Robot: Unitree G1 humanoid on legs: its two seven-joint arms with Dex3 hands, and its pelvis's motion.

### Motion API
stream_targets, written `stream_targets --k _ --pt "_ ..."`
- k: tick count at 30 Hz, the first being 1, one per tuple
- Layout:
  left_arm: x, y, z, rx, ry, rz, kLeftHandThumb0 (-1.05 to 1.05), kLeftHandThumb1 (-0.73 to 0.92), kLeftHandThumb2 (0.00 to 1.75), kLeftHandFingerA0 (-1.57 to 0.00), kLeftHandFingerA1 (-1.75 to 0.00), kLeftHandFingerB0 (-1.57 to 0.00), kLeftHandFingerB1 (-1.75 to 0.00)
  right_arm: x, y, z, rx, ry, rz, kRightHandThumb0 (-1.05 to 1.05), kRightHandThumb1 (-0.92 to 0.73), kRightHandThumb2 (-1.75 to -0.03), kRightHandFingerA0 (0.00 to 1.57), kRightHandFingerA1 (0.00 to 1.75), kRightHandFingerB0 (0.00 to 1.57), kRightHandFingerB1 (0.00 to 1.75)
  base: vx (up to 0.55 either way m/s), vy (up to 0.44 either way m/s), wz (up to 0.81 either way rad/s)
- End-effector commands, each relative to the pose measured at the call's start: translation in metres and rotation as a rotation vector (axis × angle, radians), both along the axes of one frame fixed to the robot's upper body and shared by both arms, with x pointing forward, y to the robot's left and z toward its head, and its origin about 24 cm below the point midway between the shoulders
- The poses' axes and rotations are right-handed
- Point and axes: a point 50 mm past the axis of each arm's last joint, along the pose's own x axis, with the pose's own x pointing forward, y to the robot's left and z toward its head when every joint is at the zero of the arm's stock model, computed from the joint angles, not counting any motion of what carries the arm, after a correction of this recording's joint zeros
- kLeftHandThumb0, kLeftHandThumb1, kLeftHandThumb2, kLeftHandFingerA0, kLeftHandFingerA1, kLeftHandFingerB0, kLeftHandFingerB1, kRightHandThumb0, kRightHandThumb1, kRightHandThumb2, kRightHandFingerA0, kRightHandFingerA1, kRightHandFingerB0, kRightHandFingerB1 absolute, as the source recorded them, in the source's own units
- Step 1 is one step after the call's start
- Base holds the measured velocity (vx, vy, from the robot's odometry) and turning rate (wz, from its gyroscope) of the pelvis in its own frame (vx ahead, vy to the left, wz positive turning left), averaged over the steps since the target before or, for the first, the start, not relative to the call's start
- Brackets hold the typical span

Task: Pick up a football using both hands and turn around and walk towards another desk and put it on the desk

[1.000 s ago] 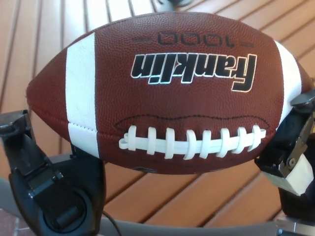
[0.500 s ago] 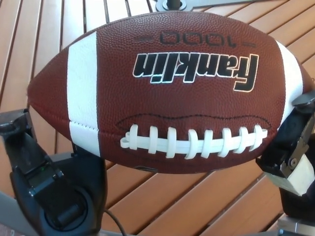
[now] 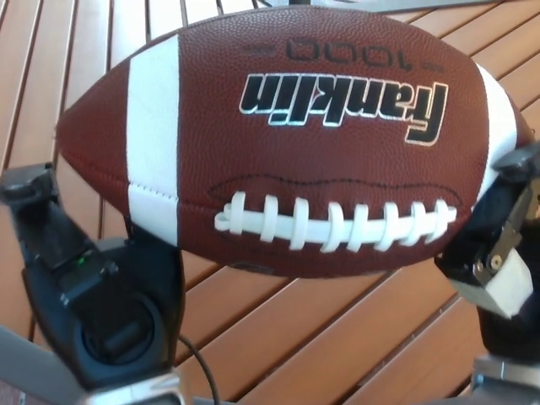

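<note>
Starting nearest you, the left hand [image 3: 101,295] sits low at the picture's left, pressed up under the white-striped end of the football [image 3: 287,143], and the right hand [image 3: 498,253] braces the opposite end at the right edge. Both are grasping the ball between them, one at each tip, with its white laces facing the camera and the printed name reading upside down. So you can count the pick-up as done: the ball is lifted, carried in front of the chest and filling most of the view. Beyond it lies the slatted wooden counter [image 3: 354,337], its boards running diagonally beneath and behind the ball, with a gap between ball and wood as far as the view shows. Whether this is the first counter or the one you are heading for, you cannot tell from here. What is left, by my reading, is at least the setting down and letting go; the turn and walk may also remain.
</note>
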Motion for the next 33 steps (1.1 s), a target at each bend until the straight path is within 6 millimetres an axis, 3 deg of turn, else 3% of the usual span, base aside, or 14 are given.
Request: stream_targets --k 1,5,6,7,10,14,18,20,23,25,27,29,31,33 --pt "0.052 -0.028 -0.024 0.463 0.213 -0.227 -0.12 0.59 1.27 -0.9 -1.75 -0.78 -1.64 0.049 0.001 -0.019 -0.146 0.156 0.061 -0.05 -0.37 -1.55 1.05 1.73 1.02 1.54 0.03 0.115 0.02" --pt "0.076 -0.02 -0.044 0.552 0.348 -0.185 -0.12 0.59 1.27 -0.88 -1.75 -0.73 -1.7 0.074 -0.009 -0.028 -0.133 0.248 0.027 -0.07 -0.36 -1.55 1.07 1.72 1.01 1.55 0.03 0.115 0.01" --pt "0.082 -0.018 -0.05 0.611 0.363 -0.183 -0.16 0.48 1.36 -0.93 -1.75 -0.78 -1.68 0.082 -0.01 -0.033 -0.147 0.27 0.033 -0.07 -0.31 -1.56 1.07 1.7 1.01 1.52 0.03 0.115 0.02" --pt "0.09 -0.015 -0.058 0.684 0.382 -0.181 -0.16 0.48 1.36 -0.93 -1.75 -0.78 -1.68 0.09 -0.012 -0.038 -0.162 0.297 0.041 -0.07 -0.31 -1.56 1.07 1.7 1.01 1.52 0.03 0.115 0.03" --pt "0.093 -0.015 -0.06 0.698 0.387 -0.181 -0.16 0.48 1.36 -0.93 -1.75 -0.78 -1.68 0.093 -0.013 -0.039 -0.164 0.302 0.042 -0.07 -0.31 -1.56 1.07 1.7 1.01 1.52 0.02 0.114 0.02" --pt "0.105 -0.007 -0.078 0.884 0.475 -0.16 -0.11 0.45 1.43 -0.97 -1.75 -0.82 -1.6 0.108 -0.014 -0.056 -0.179 0.391 0.062 -0.06 -0.34 -1.55 1.06 1.7 1.03 1.52 0.02 0.113 0.01" --pt "0.107 -0.006 -0.08 0.893 0.484 -0.157 -0.11 0.45 1.43 -0.97 -1.75 -0.82 -1.6 0.111 -0.014 -0.057 -0.182 0.396 0.064 -0.06 -0.34 -1.55 1.06 1.7 1.03 1.52 0.0 0.029 0.0" --pt "0.109 -0.003 -0.107 1.015 0.577 -0.157 -0.12 0.5 1.37 -1.0 -1.75 -0.83 -1.62 0.114 -0.015 -0.077 -0.171 0.489 0.077 -0.06 -0.4 -1.5 1.02 1.73 0.98 1.52 0.0 0.0 0.0" --pt "0.11 -0.003 -0.107 1.016 0.579 -0.157 -0.12 0.5 1.37 -1.0 -1.75 -0.83 -1.62 0.115 -0.015 -0.077 -0.17 0.489 0.078 -0.06 -0.4 -1.5 1.02 1.73 0.98 1.52 0.0 0.0 0.0" --pt "0.106 -0.003 -0.13 1.089 0.627 -0.172 -0.13 0.49 1.39 -0.99 -1.75 -0.82 -1.63 0.116 -0.019 -0.094 -0.204 0.556 0.066 -0.06 -0.41 -1.48 1.02 1.72 0.97 1.52 0.0 0.0 0.0" --pt "0.107 -0.003 -0.13 1.09 0.628 -0.172 -0.13 0.49 1.39 -0.99 -1.75 -0.82 -1.63 0.117 -0.019 -0.095 -0.204 0.556 0.066 -0.06 -0.41 -1.48 1.02 1.72 0.97 1.52 0.0 0.0 0.0" --pt "0.094 -0.005 -0.162 1.165 0.726 -0.234 -0.18 0.47 1.39 -0.99 -1.75 -0.83 -1.63 0.113 -0.024 -0.125 -0.231 0.693 0.055 -0.11 -0.35 -1.48 0.99 1.72 0.96 1.52 0.0 0.0 0.0" --pt "0.094 -0.005 -0.163 1.166 0.728 -0.235 -0.18 0.47 1.39 -0.99 -1.75 -0.83 -1.63 0.114 -0.024 -0.125 -0.231 0.693 0.055 -0.11 -0.35 -1.48 0.99 1.72 0.96 1.52 0.0 0.0 0.0" --pt "0.085 -0.008 -0.179 1.223 0.772 -0.247 -0.18 0.46 1.41 -1.0 -1.75 -0.82 -1.63 0.109 -0.027 -0.148 -0.225 0.777 0.051 -0.1 -0.36 -1.44 0.98 1.7 0.94 1.5 0.0 0.0 0.0"
